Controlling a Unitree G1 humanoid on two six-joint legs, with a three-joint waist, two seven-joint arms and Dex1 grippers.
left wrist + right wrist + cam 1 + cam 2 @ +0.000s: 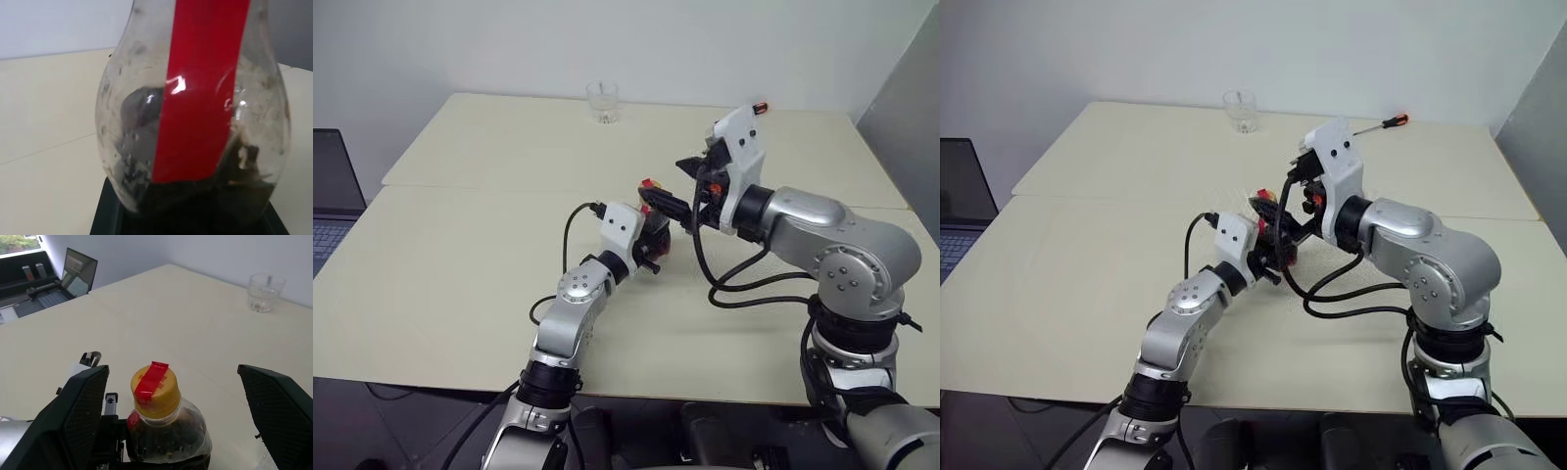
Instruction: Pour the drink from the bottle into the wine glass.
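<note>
My left claw point(656, 245) is closed on the bottle point(164, 431), gripping its rounded body low down and holding it upright above the surface point(460, 274). The drink point(195, 191) sits dark in the bottom of the bottle, behind the red strip of label. The yellow cap point(155, 390) with its red tape is on the neck, so the step in hand, as I judge it, is uncapping.

Just to the right of the bottle, my right claw point(171, 396) stands wide open, one finger on each side of the cap and neither touching it.

Procedure for this step:
1. Centre the open fingers on the cap, not on the neck below it.
2. Close squarely on the cap's ribbed side before any twist.
3. Keep the left grip firm so the bottle does not turn with the cap.
4. Lift the cap straight off and keep the bottle upright to avoid a spill.

Well beyond the bottle, near the far edge of the surface, stands a short clear tumbler point(603, 102); it is the wine glass to pour into. A screwdriver point(1379, 123) lies far to the right of the tumbler.
</note>
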